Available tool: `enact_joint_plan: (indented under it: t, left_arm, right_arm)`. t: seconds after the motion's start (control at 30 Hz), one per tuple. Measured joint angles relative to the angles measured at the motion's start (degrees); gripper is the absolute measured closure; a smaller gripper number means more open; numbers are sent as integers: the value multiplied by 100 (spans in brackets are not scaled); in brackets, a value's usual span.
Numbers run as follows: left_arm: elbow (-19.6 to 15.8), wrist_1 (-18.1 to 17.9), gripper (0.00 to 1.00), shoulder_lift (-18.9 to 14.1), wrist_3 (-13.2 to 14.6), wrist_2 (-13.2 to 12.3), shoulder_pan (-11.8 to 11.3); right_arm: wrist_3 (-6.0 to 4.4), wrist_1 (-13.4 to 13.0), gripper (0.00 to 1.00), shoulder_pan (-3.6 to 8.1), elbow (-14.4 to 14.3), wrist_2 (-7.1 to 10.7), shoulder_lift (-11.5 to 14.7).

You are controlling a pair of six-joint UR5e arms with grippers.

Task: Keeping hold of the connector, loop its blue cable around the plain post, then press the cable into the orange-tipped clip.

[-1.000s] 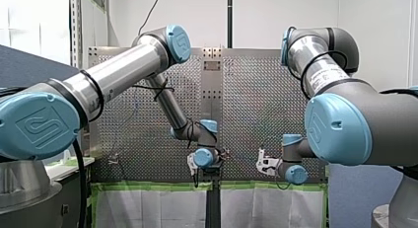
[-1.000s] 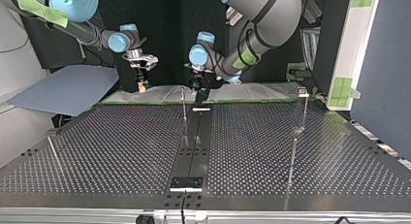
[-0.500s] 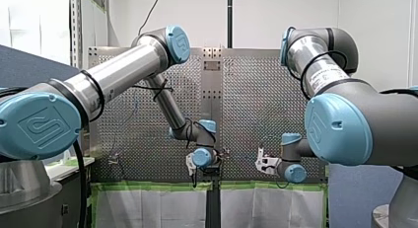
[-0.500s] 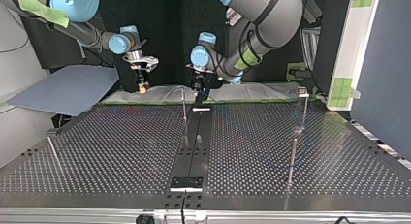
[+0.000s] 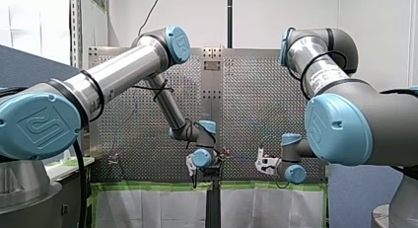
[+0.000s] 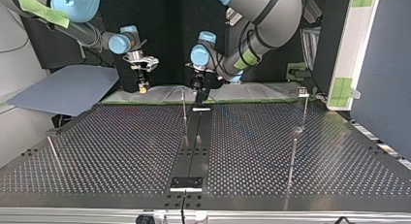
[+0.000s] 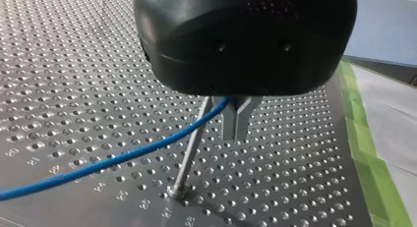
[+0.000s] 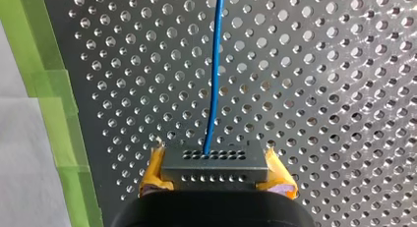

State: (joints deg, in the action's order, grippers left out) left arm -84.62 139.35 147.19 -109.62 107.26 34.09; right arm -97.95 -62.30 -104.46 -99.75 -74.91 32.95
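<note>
My right gripper (image 8: 216, 177) is shut on the grey connector (image 8: 215, 164), with a yellow pad on each side of it. The blue cable (image 8: 215, 65) leaves the connector and runs straight ahead over the perforated plate. My left gripper (image 7: 235, 133) has its metal fingers together, and the blue cable (image 7: 123, 160) runs into them from the side. A plain post (image 7: 191, 151) stands right beside those fingers, touching the cable. In the top view my left gripper (image 6: 200, 96) hangs next to this post (image 6: 184, 112) at the far middle, and my right gripper (image 6: 142, 87) is to its left.
More thin posts stand on the perforated table (image 6: 121, 151): one with a small head (image 6: 303, 105) at the top view's far right, one nearer (image 6: 292, 158), and one at the left (image 6: 53, 153). A black strip (image 6: 196, 141) runs down the middle. Green tape (image 8: 59, 114) lines the plate's edge.
Both grippers have shifted only slightly. Each keeps its hold.
</note>
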Motion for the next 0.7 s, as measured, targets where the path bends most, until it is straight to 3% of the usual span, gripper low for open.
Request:
enact_joint_plan:
  t: [0.2,0.7]
  left_arm:
    - [33,0,100,165,-1,-35,-22]
    - [281,125,100,197,44,-75,-132]
  right_arm:
    - [-5,-18,100,0,3,9,-9]
    - [-21,-30,100,33,123,18,-58]
